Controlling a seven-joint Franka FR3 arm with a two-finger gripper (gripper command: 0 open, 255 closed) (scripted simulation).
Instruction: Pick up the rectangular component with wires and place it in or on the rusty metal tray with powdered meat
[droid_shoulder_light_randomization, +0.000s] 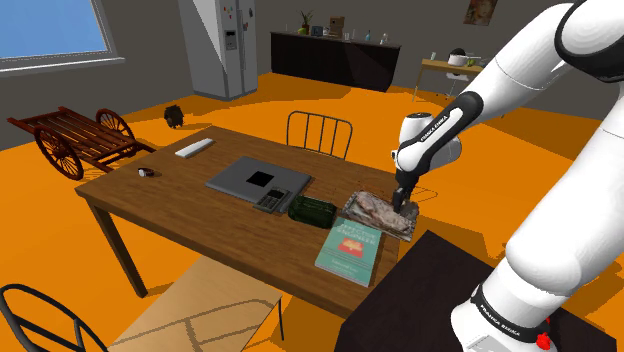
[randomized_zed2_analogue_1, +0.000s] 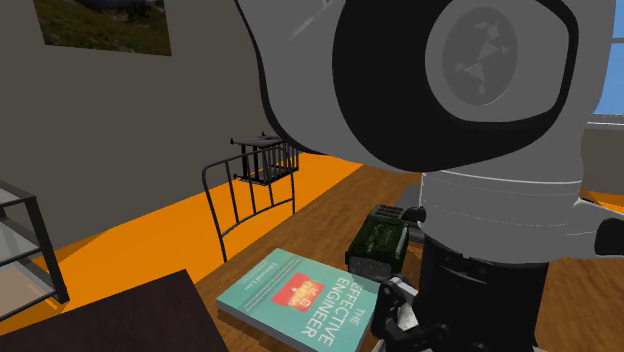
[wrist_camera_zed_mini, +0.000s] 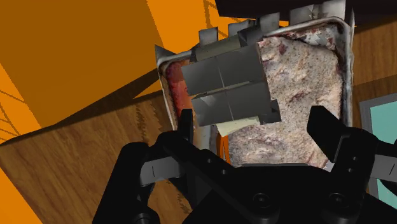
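Observation:
A grey rectangular component (wrist_camera_zed_mini: 229, 86) with short prongs at one end lies tilted on the pinkish powdered meat in the rusty metal tray (wrist_camera_zed_mini: 167, 86). My black gripper (wrist_camera_zed_mini: 254, 130) hangs just above it, open. Its fingers (wrist_camera_zed_mini: 185, 127) stand apart on either side of the component's near end without clasping it. In the shoulder view the gripper (droid_shoulder_light_randomization: 403, 204) is low over the tray (droid_shoulder_light_randomization: 356, 208), which sits near the table's right end.
A teal book (droid_shoulder_light_randomization: 350, 250) lies beside the tray, toward the table's front edge. A dark green box (droid_shoulder_light_randomization: 313, 211), a grey flat device (droid_shoulder_light_randomization: 258, 180) and a white remote (droid_shoulder_light_randomization: 195, 148) lie further along the table. A metal chair (droid_shoulder_light_randomization: 320, 133) stands behind.

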